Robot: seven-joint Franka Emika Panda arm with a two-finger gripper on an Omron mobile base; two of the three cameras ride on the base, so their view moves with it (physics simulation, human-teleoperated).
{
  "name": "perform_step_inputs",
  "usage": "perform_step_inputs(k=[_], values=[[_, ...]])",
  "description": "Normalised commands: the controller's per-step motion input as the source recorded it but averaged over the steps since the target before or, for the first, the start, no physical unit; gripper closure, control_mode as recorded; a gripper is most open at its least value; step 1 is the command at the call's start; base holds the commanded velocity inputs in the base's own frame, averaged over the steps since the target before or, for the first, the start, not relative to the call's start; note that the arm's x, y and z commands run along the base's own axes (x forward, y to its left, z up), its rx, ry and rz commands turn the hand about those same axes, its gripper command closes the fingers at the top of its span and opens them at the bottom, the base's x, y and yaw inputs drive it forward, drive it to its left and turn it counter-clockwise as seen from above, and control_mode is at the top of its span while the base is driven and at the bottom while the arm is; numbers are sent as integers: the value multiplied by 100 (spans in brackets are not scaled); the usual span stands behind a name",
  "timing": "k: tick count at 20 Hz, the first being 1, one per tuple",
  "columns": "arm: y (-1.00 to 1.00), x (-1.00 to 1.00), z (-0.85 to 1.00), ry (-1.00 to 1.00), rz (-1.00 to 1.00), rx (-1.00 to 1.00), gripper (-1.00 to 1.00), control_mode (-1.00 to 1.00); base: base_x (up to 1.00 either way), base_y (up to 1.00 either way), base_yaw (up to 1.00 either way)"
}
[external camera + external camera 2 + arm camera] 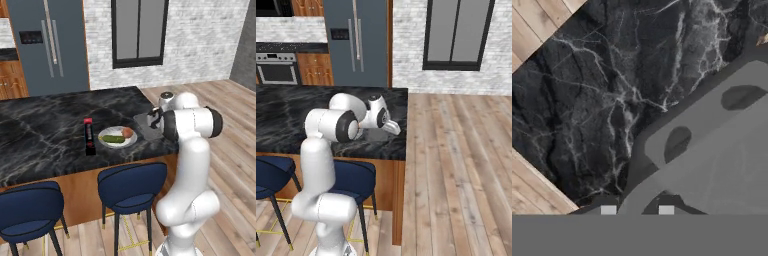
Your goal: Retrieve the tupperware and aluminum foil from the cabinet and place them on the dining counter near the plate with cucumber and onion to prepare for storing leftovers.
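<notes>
My gripper (pixel 637 210) is open at the near rim of the tupperware (pixel 712 150), the tub's long axis running away ahead of my fingers. Tub sits low over the dining counter (pixel 45 135), by its end edge. Plate (pixel 118 137) with cucumber (pixel 113 139) and onion (pixel 127 132) lies just beyond the tub's far side; aluminum foil (pixel 89 136) rests past the plate.

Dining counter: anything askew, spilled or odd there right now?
Nothing stands out. The black box of aluminum foil with red ends lies flat beside the white plate holding cucumber and onion; the grey see-through tupperware tub sits level near the counter's corner.
</notes>
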Motion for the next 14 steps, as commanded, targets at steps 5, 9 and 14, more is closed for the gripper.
perform_step_inputs(k=[5,9,14], values=[[19,-30,61,-5,-3,-1,-100,-100,0,0,0],[1,-57,100,-8,0,0,-100,-100,0,0,0],[37,-87,100,-13,0,-3,-100,-100,0,0,0]])
